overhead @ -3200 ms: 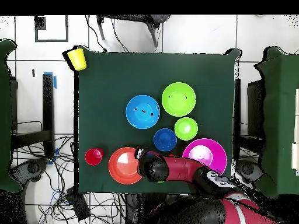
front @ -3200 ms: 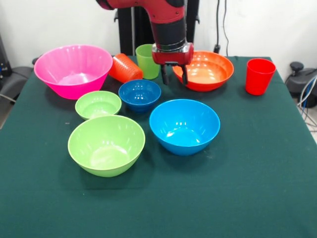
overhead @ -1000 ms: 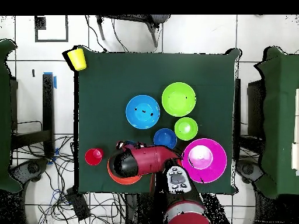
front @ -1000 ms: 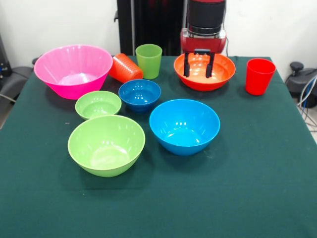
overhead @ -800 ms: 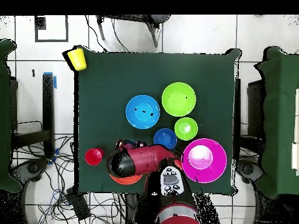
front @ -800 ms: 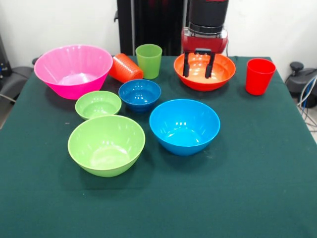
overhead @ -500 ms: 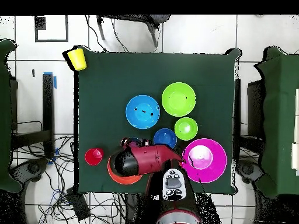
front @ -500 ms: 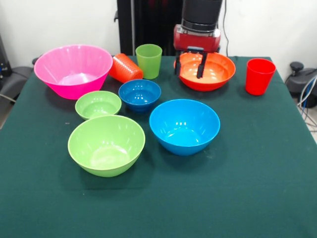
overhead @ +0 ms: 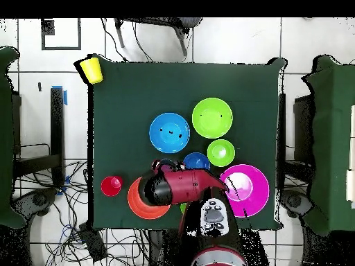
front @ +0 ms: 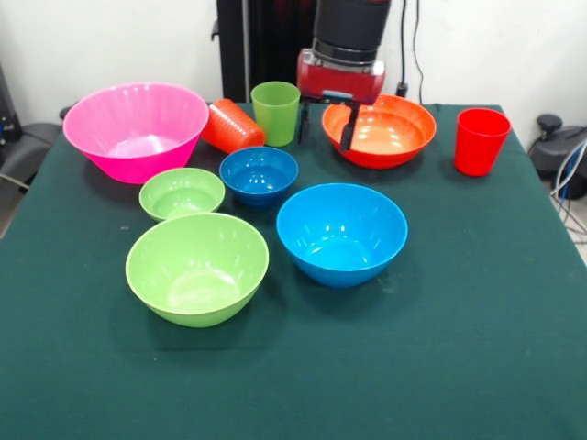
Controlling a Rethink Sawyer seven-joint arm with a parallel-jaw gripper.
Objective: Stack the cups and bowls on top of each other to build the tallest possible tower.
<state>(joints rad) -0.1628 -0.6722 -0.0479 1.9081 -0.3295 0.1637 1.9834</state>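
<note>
The green-clothed counter [front: 459, 348] carries six separate bowls: pink [front: 136, 128], orange [front: 385, 133], blue [front: 341, 233], large green [front: 196, 268], dark blue [front: 259, 174], small green [front: 182, 192]. Green cup [front: 275, 112] and red cup [front: 480, 140] stand upright; the orange cup [front: 232, 126] lies tipped.

Six bowls [front: 341, 233] & cups [front: 480, 140] unstacked; orange cup [front: 233, 126] toppled.

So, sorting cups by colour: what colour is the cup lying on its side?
Orange: the tipped cup shows best in the front view.

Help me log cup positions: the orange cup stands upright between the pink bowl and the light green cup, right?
Not quite. The orange cup lies tipped on its side, not upright, as the front view shows. It is indeed between the pink bowl and the light green cup.
</note>
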